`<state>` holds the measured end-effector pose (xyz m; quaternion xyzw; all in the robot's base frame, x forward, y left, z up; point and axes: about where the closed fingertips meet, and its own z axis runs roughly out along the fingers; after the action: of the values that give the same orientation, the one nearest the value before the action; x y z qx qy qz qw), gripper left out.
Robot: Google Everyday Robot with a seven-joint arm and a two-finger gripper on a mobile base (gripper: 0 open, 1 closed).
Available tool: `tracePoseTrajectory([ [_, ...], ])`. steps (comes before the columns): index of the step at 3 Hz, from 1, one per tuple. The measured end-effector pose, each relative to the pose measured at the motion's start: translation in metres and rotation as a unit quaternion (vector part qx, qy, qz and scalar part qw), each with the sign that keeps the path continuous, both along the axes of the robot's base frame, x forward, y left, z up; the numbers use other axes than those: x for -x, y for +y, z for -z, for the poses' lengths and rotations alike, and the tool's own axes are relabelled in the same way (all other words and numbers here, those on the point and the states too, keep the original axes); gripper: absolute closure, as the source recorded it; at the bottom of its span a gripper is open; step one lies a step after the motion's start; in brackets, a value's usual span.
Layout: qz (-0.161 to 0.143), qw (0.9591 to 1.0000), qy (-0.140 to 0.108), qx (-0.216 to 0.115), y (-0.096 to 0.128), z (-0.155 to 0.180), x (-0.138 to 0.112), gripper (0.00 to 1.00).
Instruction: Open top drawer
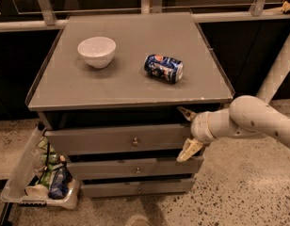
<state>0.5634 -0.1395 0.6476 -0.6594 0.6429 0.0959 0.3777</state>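
At the right end of the top drawer (112, 139): claw (187, 132) on the white arm (258, 121), which enters from the right. Claw fingers are spread apart, one tip by the drawer front's upper right corner, the other by its lower right corner. Contact with the front: cannot tell. The top drawer sits directly under the counter (126, 86) slab, above two other grey drawer fronts. Its small round knob (134, 141) at centre is untouched. On the counter: white bowl (96, 51) upright, rear left; blue can (164, 68) on its side, right of the bowl, well apart. On the floor at left: clear bin (41, 202) holding bottles.
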Motion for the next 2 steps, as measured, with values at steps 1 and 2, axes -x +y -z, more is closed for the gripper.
tracePoseTrajectory([
  [1, 0.000, 1.0000, 0.000, 0.000, 0.0001, 0.0001, -0.0004, 0.00],
  [2, 0.000, 1.0000, 0.000, 0.000, 0.0001, 0.0002, -0.0004, 0.18],
])
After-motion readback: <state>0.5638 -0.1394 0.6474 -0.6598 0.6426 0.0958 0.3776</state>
